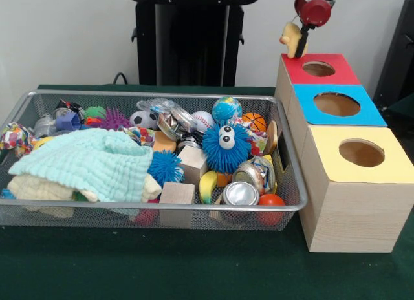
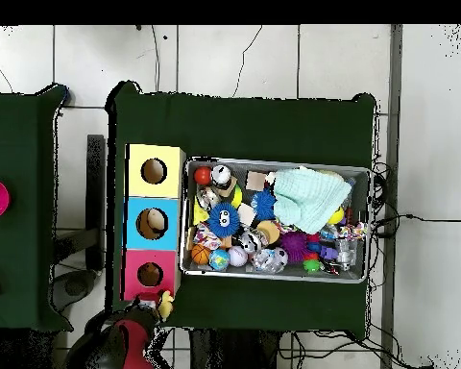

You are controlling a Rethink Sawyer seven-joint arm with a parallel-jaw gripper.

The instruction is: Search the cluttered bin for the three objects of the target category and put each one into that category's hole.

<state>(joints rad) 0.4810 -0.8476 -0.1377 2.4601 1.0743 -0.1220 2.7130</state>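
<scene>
Rubber duck [image 1: 290,37], small and yellow, hangs pinched in the tool [image 1: 300,40] up high, just behind the red box [image 1: 318,68] and a little to the side of its round hole. From above, the duck [image 2: 164,306] shows just past the red end of the row of boxes, near the robot's red arm [image 2: 129,348]. The tool is closed on the duck, holding it by one side. The duck looks light and squishy, so I think it could bend or slip if it is only pinched at an edge; a hold across its fat middle would be safer. It looks smooth, so it may slide too. Three wooden boxes stand in a row on the green tabletop [image 1: 129,267], touching each other: the red one, a blue box [image 1: 336,105] and a yellow box [image 1: 359,154], each with a flat colored top and one round hole. Beside them sits a bin [image 1: 162,213] made of silver wire mesh, full of toys. A soft, pale green cloth [image 1: 90,164] lies bunched at one end. A blue spiky ball [image 1: 226,147] with big eyes sits toward the end near the boxes. Near it are plain wooden blocks [image 1: 176,195], shiny metal cans [image 1: 240,194], a banana [image 1: 207,185], and small round sports balls [image 1: 253,121]. I think the duck needs to come forward over the red hole before it is let go.
</scene>
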